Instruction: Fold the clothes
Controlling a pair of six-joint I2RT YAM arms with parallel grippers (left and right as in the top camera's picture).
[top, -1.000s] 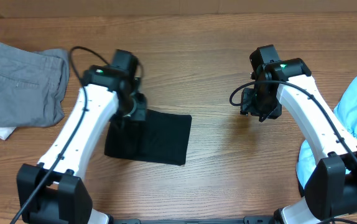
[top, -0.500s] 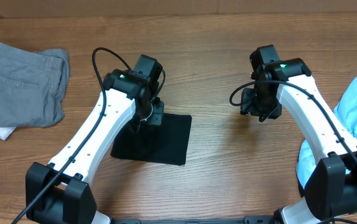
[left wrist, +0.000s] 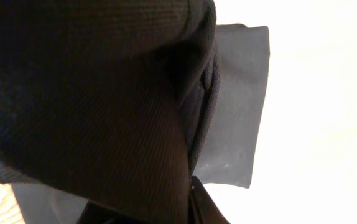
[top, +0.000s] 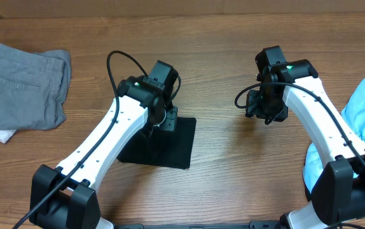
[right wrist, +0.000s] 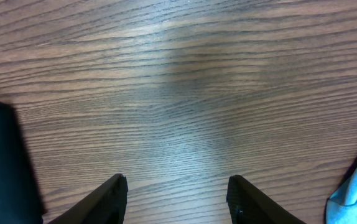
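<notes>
The black shirt (top: 173, 145) lies folded beneath the left gripper (top: 165, 121), which seems pinched on a raised fold, though cloth smothers its camera. The right gripper (right wrist: 177, 190) hangs open over bare table (top: 224, 57), with the blue T-shirt (top: 364, 108) to its right. Soft, light, limp cloth: grip edges or corners.

My left arm stretches forward across my middle, wrist bent down, gripper (top: 161, 121) clamped on a fold of the black shirt (top: 173, 145) that hides the fingers. My right gripper (right wrist: 177, 202) points down, jaws about half open.
</notes>
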